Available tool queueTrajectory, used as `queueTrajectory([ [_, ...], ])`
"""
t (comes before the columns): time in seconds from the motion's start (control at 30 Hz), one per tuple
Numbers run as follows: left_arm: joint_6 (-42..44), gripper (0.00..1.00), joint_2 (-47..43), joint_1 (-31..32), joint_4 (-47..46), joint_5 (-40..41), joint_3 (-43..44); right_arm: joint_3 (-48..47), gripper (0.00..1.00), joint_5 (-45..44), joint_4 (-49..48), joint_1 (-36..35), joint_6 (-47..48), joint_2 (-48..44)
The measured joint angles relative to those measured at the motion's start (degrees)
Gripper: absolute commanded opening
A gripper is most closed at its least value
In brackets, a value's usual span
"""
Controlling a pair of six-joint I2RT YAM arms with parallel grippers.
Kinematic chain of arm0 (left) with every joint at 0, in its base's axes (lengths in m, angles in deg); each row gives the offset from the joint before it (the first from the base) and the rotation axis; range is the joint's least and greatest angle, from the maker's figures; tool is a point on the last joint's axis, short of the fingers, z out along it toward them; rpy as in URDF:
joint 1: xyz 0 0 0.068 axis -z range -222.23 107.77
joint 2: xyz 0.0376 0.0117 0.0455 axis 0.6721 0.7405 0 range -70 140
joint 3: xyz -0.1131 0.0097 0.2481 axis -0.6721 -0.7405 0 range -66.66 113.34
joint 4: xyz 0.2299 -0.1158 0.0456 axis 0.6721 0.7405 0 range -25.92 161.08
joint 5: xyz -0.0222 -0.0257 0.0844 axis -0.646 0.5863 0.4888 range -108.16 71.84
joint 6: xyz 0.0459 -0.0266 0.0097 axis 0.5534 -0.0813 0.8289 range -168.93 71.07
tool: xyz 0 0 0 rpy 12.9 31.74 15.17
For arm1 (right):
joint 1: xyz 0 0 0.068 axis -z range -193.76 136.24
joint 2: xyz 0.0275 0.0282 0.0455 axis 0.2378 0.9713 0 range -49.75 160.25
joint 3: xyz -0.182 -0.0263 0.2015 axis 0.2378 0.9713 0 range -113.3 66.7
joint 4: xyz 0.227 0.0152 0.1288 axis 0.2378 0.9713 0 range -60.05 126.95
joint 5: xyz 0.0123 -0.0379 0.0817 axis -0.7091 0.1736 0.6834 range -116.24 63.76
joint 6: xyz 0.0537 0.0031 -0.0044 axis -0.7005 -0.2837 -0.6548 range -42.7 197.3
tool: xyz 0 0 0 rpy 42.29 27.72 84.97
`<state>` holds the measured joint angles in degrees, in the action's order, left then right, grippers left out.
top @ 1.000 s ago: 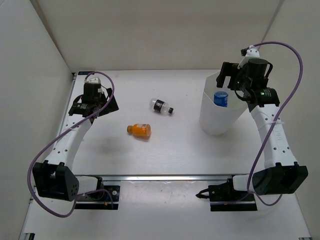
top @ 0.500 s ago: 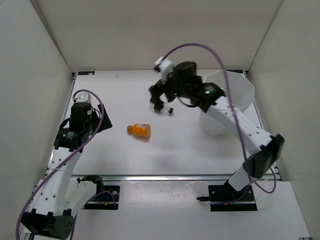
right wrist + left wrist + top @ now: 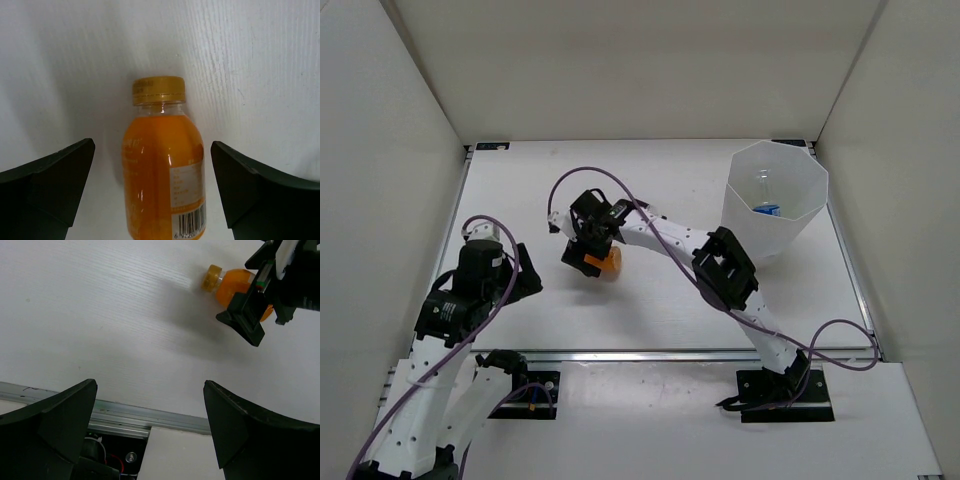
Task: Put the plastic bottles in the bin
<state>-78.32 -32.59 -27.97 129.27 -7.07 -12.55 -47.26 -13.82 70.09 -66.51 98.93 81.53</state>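
White worktop [image 3: 660,300]: found small orange gold-capped plastic bottle [image 3: 608,263] lying within wide-apart right claw [image 3: 153,165], ungripped. Noted blue-labelled bottle [image 3: 766,209] already inside tall white faceted bin [image 3: 790,165]. Judged partly done; left claw [image 3: 150,405] apart, idle.

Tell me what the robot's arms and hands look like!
The left arm and right arm have white links and chunky black joints. A purple cable loops along each. The left hand and right hand are black, each with two wide, wedge-shaped fingers.
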Motion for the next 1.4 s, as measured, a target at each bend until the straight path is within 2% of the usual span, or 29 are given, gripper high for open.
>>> queueTrajectory([
  [0.13, 0.2, 0.99, 1.6, 0.0, 0.4, 0.1, 0.0, -3.2, 0.89, 0.6, 1.0, 1.0, 0.2, 3.5],
  [0.2, 0.5, 0.99, 2.3, -0.3, 0.3, 0.1, 0.1, -2.8, 0.79, 1.4, 1.3, 1.8, -0.9, 3.7],
  [0.27, 0.9, 0.98, 2.8, -0.3, 0.2, 0.2, 0.3, -1.5, 0.44, 2.1, 0.6, 2.6, -2.3, 3.3],
  [0.47, 1.7, 0.99, 4.6, -0.7, -1.8, 0.1, 0.4, 5.4, 0.39, 3.3, -0.7, 3.8, -6.7, -2.6],
  [0.6, 2.4, 0.99, 6.9, -1.2, -3.9, 0.0, 0.4, 6.7, 0.34, 2.3, -1.2, 4.7, -10.8, -11.8],
  [0.77, 3.9, 0.99, 11.7, -2.6, -9.9, -1.0, 0.3, 10.6, 0.4, -0.4, -7.3, 11.5, -15.3, -33.7],
  [0.83, 4.4, 0.99, 15.3, -3.0, -13.4, -1.8, 0.3, 11.6, 0.43, -1.9, -9.1, 17.9, -16.3, -42.2],
  [0.97, 5.0, 0.99, 24.4, -2.7, -18.8, -3.5, 1.7, 17.3, 0.42, -3.3, -12.8, 35.9, -18.1, -54.7],
  [1.1, 5.2, 0.99, 31.9, -2.4, -23.5, -4.5, 5.1, 24.7, 0.54, -1.6, -12.7, 51.6, -20.9, -59.5],
  [1.17, 5.3, 0.98, 34.4, -2.5, -25.4, -4.7, 6.9, 27.8, 0.63, -0.6, -12.4, 54.9, -21.6, -59.2],
  [1.23, 5.4, 0.98, 36.4, -2.5, -26.8, -4.8, 8.7, 30.6, 0.87, 0.1, -11.5, 56.3, -22.1, -58.4],
  [1.27, 5.4, 0.99, 37.3, -2.5, -27.3, -4.8, 9.7, 31.5, 0.91, 0.4, -10.9, 56.4, -22.3, -58.1],
  [1.3, 5.4, 0.99, 38.1, -2.6, -27.8, -4.8, 10.6, 31.9, 1.0, 0.4, -9.9, 56.2, -22.3, -57.7],
  [1.4, 5.6, 0.99, 39.2, -2.7, -29.0, -4.9, 12.3, 31.7, 0.99, 0.0, -9.0, 54.5, -22.0, -57.4],
])
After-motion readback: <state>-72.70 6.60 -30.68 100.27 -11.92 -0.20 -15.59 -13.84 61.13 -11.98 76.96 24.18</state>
